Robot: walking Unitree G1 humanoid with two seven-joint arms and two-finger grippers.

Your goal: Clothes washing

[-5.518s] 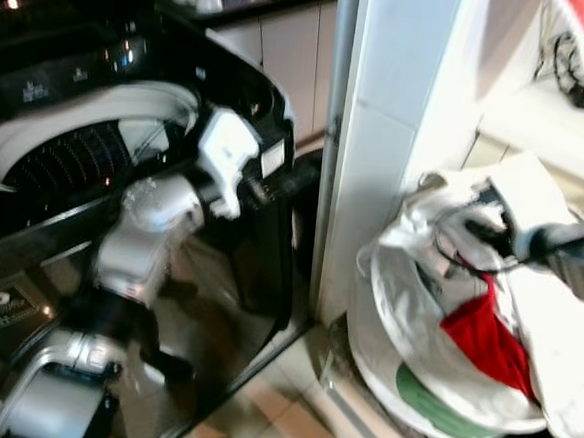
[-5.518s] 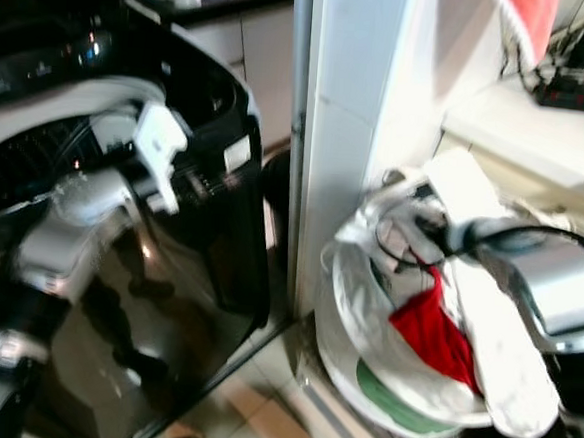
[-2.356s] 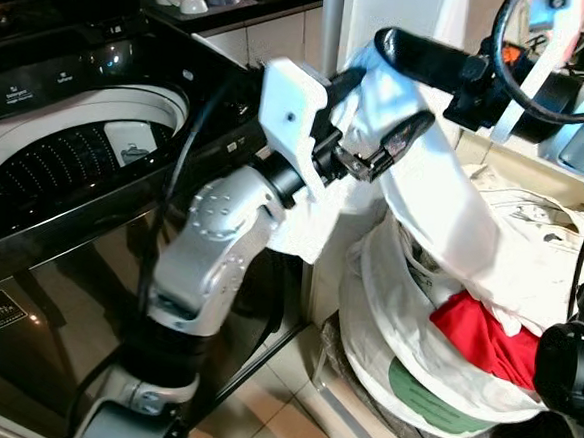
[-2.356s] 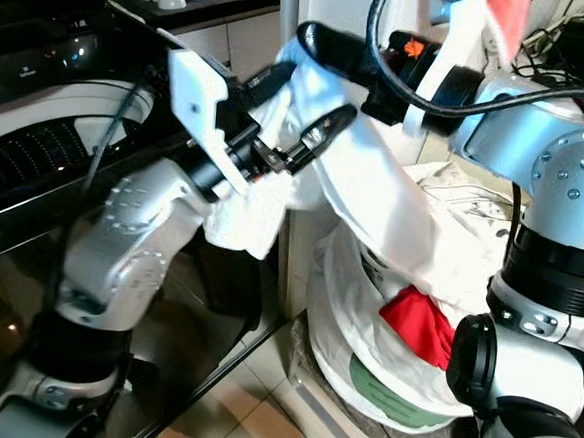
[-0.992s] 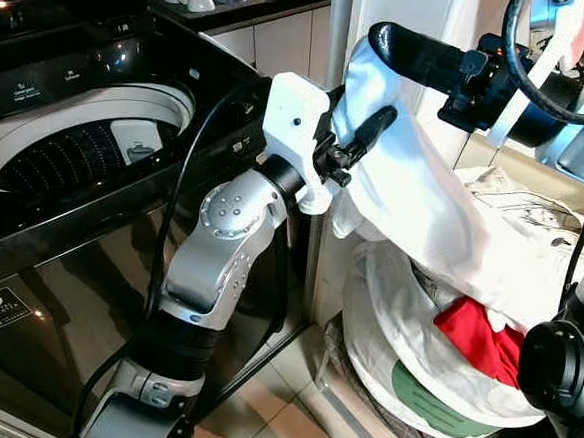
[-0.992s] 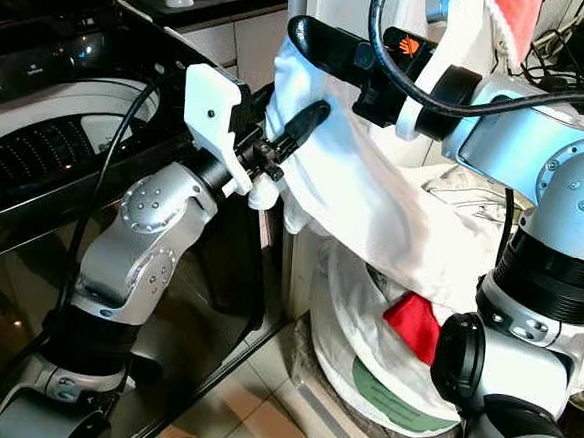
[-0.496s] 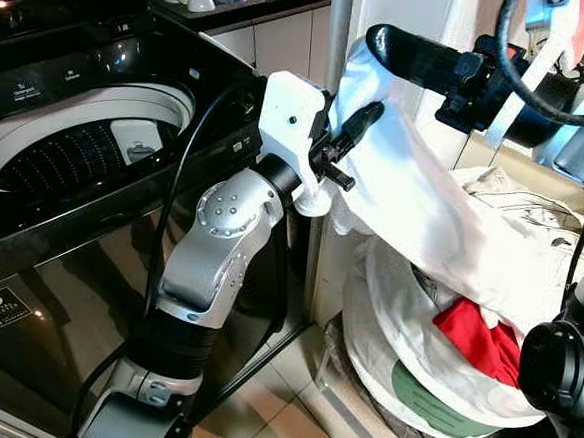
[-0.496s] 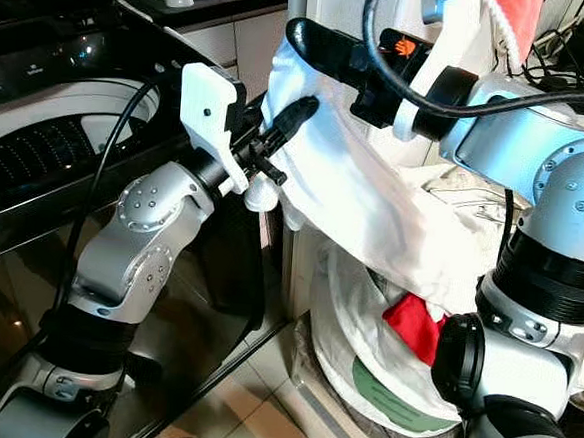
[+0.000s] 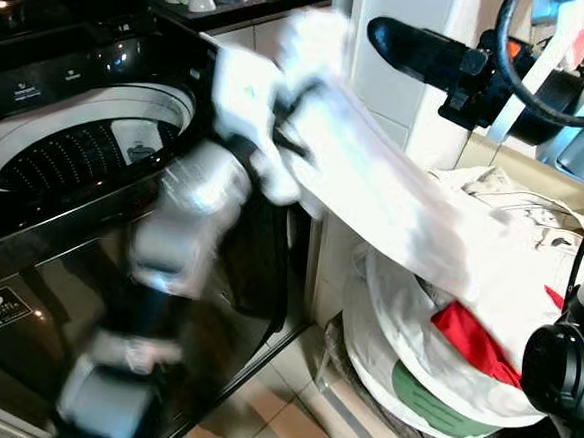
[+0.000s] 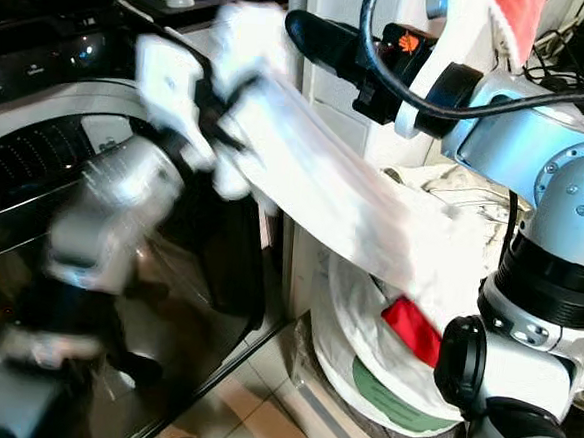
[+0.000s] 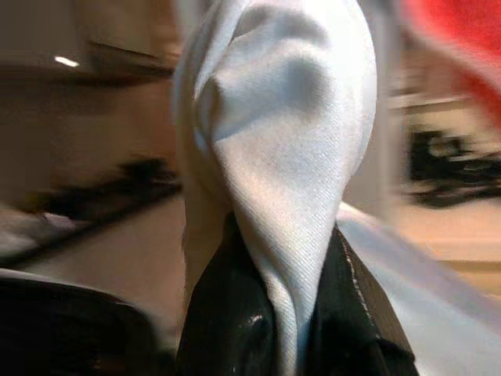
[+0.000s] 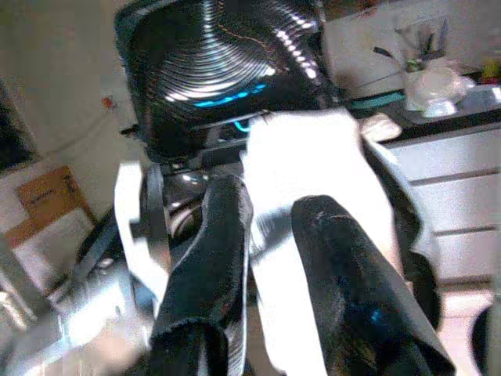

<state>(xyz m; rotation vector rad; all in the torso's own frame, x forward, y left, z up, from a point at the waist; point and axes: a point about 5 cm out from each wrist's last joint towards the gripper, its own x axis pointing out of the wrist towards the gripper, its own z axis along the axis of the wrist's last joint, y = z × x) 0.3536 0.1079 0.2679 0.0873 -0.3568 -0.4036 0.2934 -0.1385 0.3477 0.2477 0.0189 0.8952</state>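
moved: your left gripper (image 11: 274, 313) has swung the white cloth (image 9: 393, 201) toward the washer (image 9: 76, 154) since 0.5 s ago; arm blurred.
grip: left pinched on cloth; right gripper (image 12: 270, 258) parted, off the cloth.
cloth: stretched from left gripper down to the bag (image 9: 404, 337).
drum: left of your left gripper.
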